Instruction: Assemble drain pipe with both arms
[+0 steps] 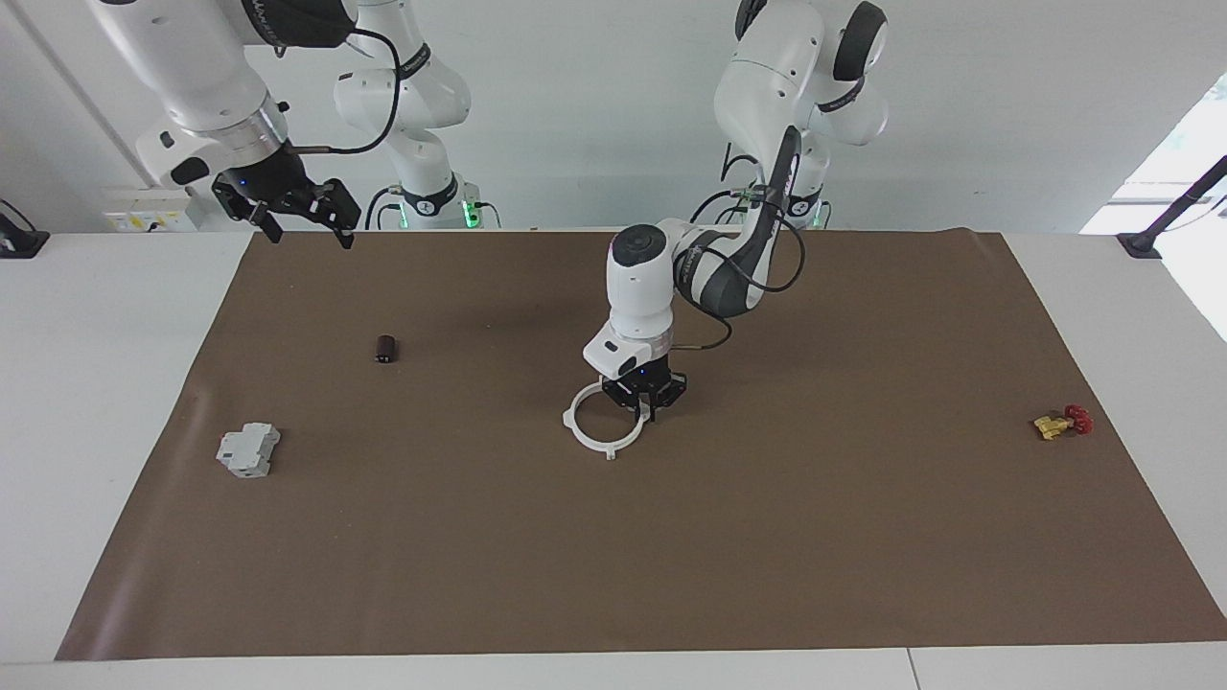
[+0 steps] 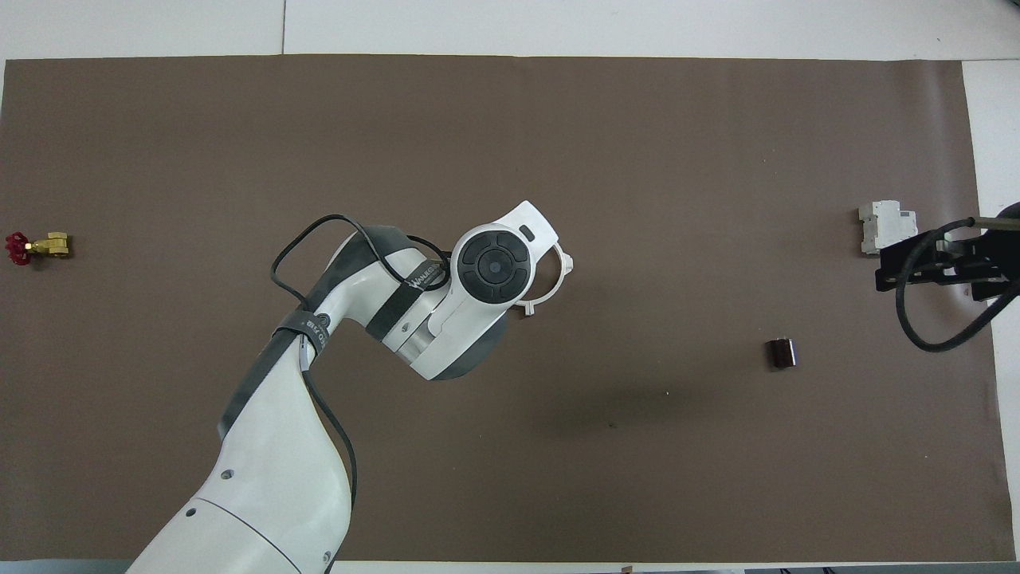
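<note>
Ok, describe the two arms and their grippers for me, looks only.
Both arms are glossy white, rounded and jointed, with dark grey bands at the joints and loose black cables looped alongside. The left arm has a black strap round it and a round dark cap on its wrist. The left gripper and right gripper are black and two-fingered.

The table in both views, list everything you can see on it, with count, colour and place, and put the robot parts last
Thin white plastic ring of the drain pipe: one, white, mid-mat.
Grey boxy block: one, grey, toward the right arm's end.
Small dark cylinder: one, dark brown, nearer the robots than the block.
Small brass valve with red handle: one, toward the left arm's end.
Brown mat: one, covering the table.
Left gripper: black, down at the ring.
Right gripper: black, raised over the mat's end, waiting.
</note>
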`<move>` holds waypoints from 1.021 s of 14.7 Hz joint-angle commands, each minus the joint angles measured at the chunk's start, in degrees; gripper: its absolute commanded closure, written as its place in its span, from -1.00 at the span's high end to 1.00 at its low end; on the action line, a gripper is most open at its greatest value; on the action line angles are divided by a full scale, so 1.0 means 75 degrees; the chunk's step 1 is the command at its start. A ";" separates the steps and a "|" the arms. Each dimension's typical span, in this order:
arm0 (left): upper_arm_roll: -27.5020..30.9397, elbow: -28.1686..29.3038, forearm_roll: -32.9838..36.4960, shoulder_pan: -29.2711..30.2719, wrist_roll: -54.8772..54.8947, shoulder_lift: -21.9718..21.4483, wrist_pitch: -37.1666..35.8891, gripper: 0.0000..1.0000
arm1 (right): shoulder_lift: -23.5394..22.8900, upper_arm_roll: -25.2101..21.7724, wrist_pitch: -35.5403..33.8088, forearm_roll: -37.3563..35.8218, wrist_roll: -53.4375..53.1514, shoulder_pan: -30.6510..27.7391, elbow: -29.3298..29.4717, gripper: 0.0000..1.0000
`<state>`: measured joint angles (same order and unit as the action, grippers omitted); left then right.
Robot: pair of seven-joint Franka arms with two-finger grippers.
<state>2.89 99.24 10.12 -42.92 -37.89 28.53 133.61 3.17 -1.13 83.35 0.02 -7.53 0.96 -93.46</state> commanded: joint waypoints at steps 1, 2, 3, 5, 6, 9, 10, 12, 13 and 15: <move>0.0119 0.0431 0.0209 -0.0160 -0.0209 -0.0312 0.0186 -1.00 | 0.0022 0.0080 0.0137 -0.0061 0.0195 -0.0198 -0.0078 1.00; 0.0119 0.0443 0.0209 -0.0183 -0.0209 -0.0312 0.0186 -1.00 | -0.0001 0.0080 0.0171 -0.0061 0.0230 -0.0291 -0.0043 1.00; 0.0119 0.0432 0.0209 -0.0184 -0.0186 -0.0312 0.0209 -1.00 | -0.0001 0.0080 0.0276 -0.0061 0.0358 -0.0338 -0.0054 1.00; 0.0119 0.0432 0.0209 -0.0172 -0.0186 -0.0300 0.0291 -1.00 | 0.0010 0.0080 0.0312 -0.0061 0.0418 -0.0420 -0.0101 1.00; 0.0119 0.0432 0.0209 -0.0172 -0.0209 -0.0300 0.0291 -1.00 | 0.0010 0.0080 0.0289 -0.0061 0.0429 -0.0491 -0.0101 1.00; 0.0130 0.0374 0.0209 -0.0114 -0.0209 -0.0289 0.0303 -1.00 | 0.0010 0.0080 0.0312 -0.0061 0.0348 -0.0515 -0.0101 1.00; 0.0130 0.0373 0.0197 -0.0090 -0.0209 -0.0288 0.0303 -1.00 | 0.0010 0.0080 0.0312 -0.0061 0.0347 -0.0515 -0.0101 1.00; 0.0130 0.0373 0.0209 -0.0090 -0.0209 -0.0288 0.0338 -1.00 | 0.0022 0.0080 0.0312 -0.0049 0.0359 -0.0491 -0.0125 1.00; 0.0130 0.0373 0.0209 -0.0090 -0.0186 -0.0288 0.0350 -1.00 | 0.0034 0.0080 0.0289 -0.0038 0.0371 -0.0491 -0.0136 1.00; 0.0130 0.0373 0.0209 -0.0078 -0.0186 -0.0288 0.0362 -1.00 | 0.0034 0.0080 0.0289 -0.0038 0.0382 -0.0503 -0.0137 1.00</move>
<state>3.27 99.94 10.13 -43.18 -38.06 28.05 135.15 3.01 -1.11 84.54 0.02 -5.97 -1.98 -93.54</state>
